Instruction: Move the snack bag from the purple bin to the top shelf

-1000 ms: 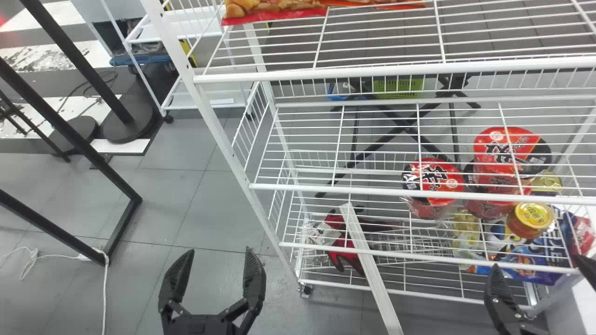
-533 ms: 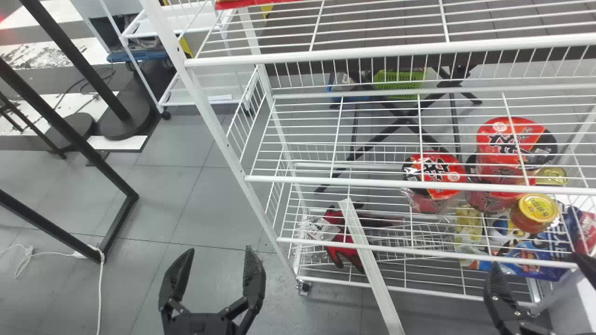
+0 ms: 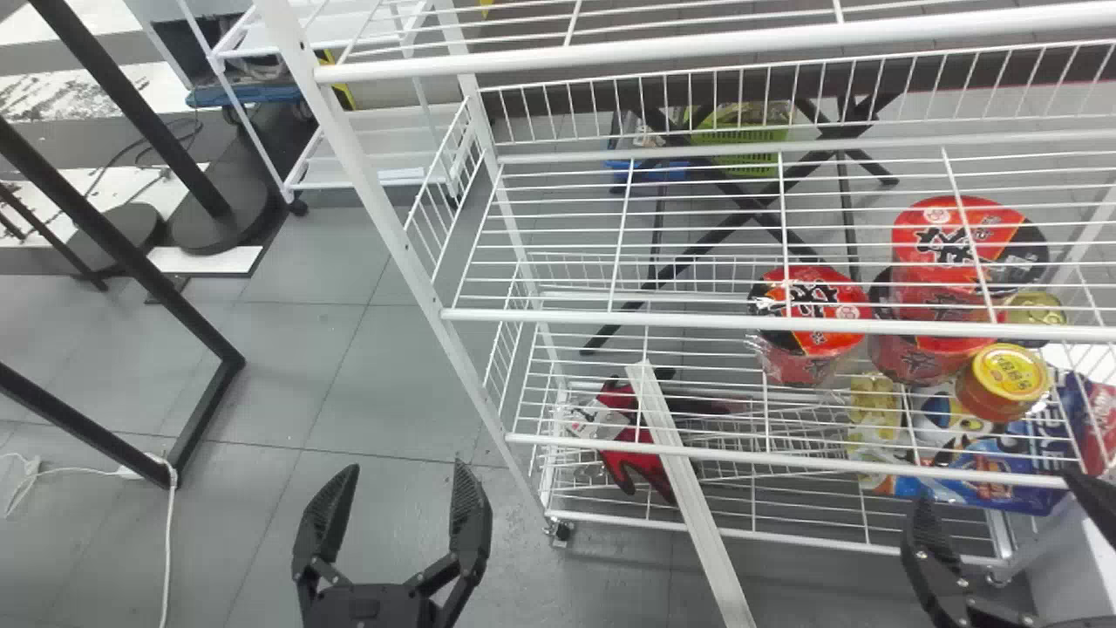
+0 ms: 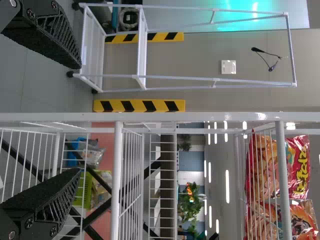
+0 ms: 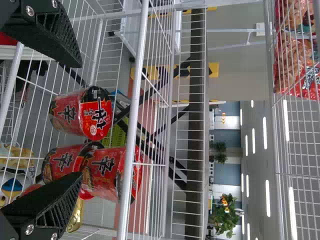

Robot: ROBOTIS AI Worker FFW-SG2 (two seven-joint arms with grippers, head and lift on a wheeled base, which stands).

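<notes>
Two snack bags lie on the top shelf point(image 3: 610, 53) of the white wire rack, in the wrist views: a red snack bag point(image 4: 298, 165) and, just to its right, a second bag point(image 4: 300, 220). I can't tell which of them, if either, came out of the purple bin. My reading is that the task is either done, with a bag already up there, or waiting on its first grasp; these pictures alone don't settle it.

Nothing is in transit. The left gripper point(image 3: 406, 471) hangs over the bare floor near the rack's left end, its fingers spread with nothing between them. The right gripper point(image 3: 1001, 490) is at the rack's near side, toward the right end, also spread and empty.

If the right bag is already up, all that's left is to keep the arms clear of the rails. If it isn't, the grasp, the lift and the placing all remain, and a limp bag could catch on the wires.

Farther down the rack, below the top shelf, are red noodle cups point(image 3: 811, 305), with a yellow-lidded jar point(image 3: 1004, 382) to their right and a blue packet point(image 3: 985, 475) lower down.
</notes>
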